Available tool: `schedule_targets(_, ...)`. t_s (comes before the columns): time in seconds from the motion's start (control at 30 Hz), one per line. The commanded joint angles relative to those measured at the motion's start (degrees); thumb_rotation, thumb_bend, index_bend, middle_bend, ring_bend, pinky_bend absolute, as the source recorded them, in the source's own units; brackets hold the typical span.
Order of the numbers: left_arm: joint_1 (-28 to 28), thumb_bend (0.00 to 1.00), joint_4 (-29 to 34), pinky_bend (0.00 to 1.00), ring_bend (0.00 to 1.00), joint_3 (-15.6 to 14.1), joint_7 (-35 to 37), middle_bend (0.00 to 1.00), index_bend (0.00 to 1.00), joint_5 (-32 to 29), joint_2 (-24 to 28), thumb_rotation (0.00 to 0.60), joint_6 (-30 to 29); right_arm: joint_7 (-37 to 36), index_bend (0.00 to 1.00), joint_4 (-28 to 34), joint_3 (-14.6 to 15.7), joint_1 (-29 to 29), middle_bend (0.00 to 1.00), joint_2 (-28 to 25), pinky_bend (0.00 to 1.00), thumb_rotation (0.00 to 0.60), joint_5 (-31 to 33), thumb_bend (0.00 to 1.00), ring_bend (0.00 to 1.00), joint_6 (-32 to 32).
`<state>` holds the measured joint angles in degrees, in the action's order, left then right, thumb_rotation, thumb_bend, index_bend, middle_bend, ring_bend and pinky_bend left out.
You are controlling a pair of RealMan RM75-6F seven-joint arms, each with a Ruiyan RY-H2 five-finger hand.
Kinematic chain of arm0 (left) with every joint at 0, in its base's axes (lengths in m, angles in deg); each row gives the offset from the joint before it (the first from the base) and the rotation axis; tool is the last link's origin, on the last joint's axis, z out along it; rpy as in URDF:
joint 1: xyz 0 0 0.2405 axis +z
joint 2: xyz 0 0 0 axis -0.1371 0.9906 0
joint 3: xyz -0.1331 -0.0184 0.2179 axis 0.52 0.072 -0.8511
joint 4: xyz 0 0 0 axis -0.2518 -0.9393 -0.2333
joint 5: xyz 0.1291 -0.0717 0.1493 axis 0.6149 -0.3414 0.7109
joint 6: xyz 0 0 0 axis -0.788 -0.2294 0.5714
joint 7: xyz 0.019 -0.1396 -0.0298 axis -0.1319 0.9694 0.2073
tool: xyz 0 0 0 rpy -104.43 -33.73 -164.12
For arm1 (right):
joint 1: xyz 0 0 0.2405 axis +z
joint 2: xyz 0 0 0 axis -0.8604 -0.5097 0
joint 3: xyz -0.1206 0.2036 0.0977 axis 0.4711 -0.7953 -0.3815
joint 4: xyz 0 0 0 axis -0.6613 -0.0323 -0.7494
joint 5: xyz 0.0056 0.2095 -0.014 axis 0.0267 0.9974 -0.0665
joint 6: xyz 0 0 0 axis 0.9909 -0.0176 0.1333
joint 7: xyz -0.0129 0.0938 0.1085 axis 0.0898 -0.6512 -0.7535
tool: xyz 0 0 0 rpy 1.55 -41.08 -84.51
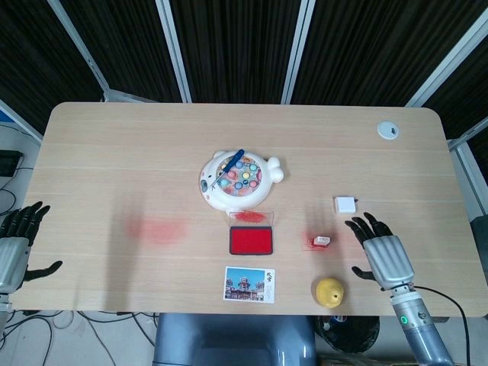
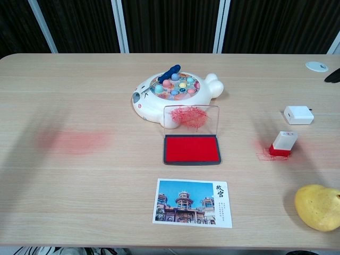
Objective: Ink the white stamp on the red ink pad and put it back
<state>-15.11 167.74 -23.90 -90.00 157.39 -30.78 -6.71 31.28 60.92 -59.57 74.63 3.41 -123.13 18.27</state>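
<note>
The white stamp (image 1: 322, 242) (image 2: 283, 143) stands upright on its red base, on a red smear right of the ink pad. The red ink pad (image 1: 251, 241) (image 2: 192, 148) lies at the table's middle with its clear lid (image 2: 190, 116) raised. My right hand (image 1: 379, 252) hovers open over the table just right of the stamp, fingers spread, holding nothing; in the chest view only a dark fingertip (image 2: 332, 76) shows at the right edge. My left hand (image 1: 17, 240) hangs open beyond the table's left edge.
A white fish-shaped toy (image 1: 237, 181) (image 2: 172, 94) sits behind the pad. A postcard (image 1: 249, 284) (image 2: 193, 202) lies in front of it. A yellow fruit (image 1: 329, 291) (image 2: 319, 206) sits near the front right edge, and a white charger (image 1: 345, 204) (image 2: 298, 115) behind the stamp. A red stain (image 1: 158, 229) marks the left side.
</note>
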Motion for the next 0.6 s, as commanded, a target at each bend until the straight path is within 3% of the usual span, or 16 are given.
schedule_targets(0.03,-0.1,0.0,0.1,0.0,0.0,0.1,0.3,0.0,0.0,-0.3,0.2,0.6,0.3,4.6,0.33,1.3,-2.2,3.0,0.29,2.7,0.25,0.6,3.8,0.21,0.18,-2.9)
schedule_targets(0.23,-0.3,0.0,0.6,0.0,0.0,0.0,0.5,0.0,0.0,-1.0,0.7,0.6,1.3,9.7,0.38,1.2,-3.3,5.7,0.34,5.9,0.25,0.6,8.6,0.22,0.21,-5.2)
schedule_targets(0.6,-0.6,0.0,1.2,0.0,0.0,-0.1,1.7,0.0,0.0,-1.4,1.5,0.6,2.4,17.8,0.38,-2.9,-3.7,9.0,0.34,12.7,0.25,0.6,18.9,0.29,0.22,-6.4)
